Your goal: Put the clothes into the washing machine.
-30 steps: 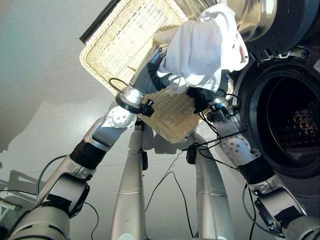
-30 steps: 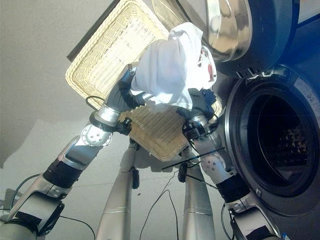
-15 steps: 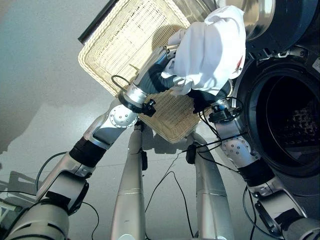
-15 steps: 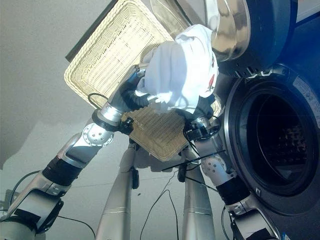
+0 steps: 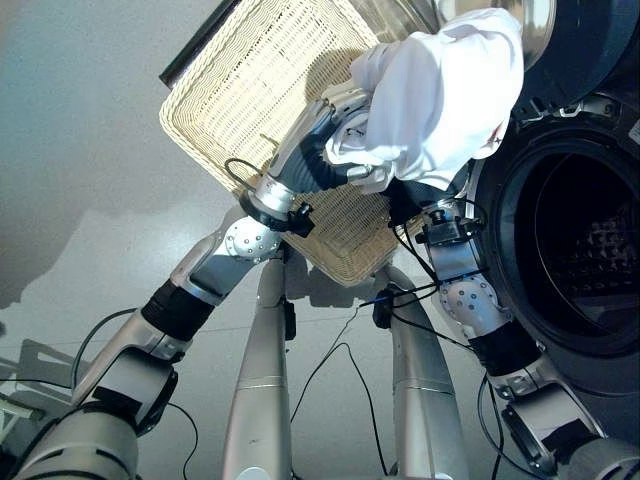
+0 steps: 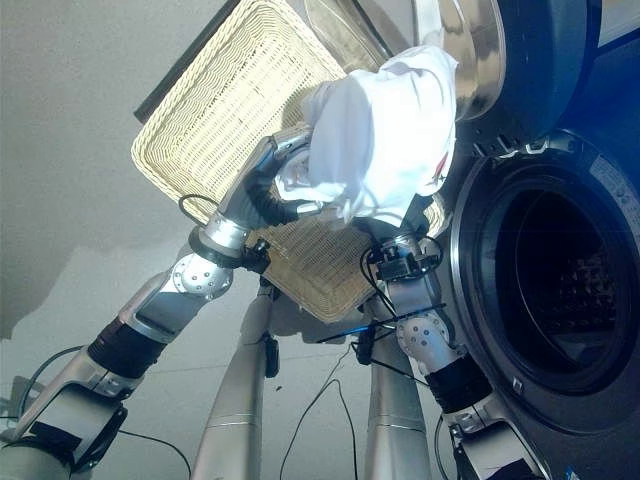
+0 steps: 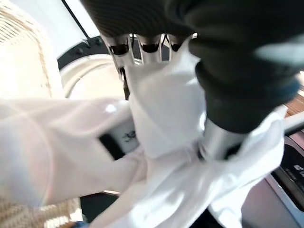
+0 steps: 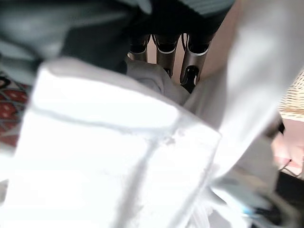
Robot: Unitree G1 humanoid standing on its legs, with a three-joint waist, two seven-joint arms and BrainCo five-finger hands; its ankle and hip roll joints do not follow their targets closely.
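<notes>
A bundle of white clothes [image 5: 445, 95] with a small red mark hangs above the right end of a wicker basket [image 5: 250, 90]. My left hand [image 5: 343, 112] grips it from the left, and in the left wrist view its fingers [image 7: 142, 45] and thumb [image 7: 216, 137] pinch the white cloth [image 7: 161, 109]. My right hand [image 5: 408, 198] holds the bundle from below, with its fingers [image 8: 164, 50] sunk into the cloth [image 8: 104, 142]. The washing machine's round opening [image 5: 580, 250] gapes dark just right of the bundle.
The machine's open door [image 5: 575, 40], with a shiny metal rim, stands above the opening, close behind the bundle. The basket lies on a pale grey floor [image 5: 90, 150]. A dark strip [image 5: 190, 50] runs along the basket's far edge.
Both hands have kept the white bundle in about the same place, above the basket's right end and close to the machine's door and opening.
</notes>
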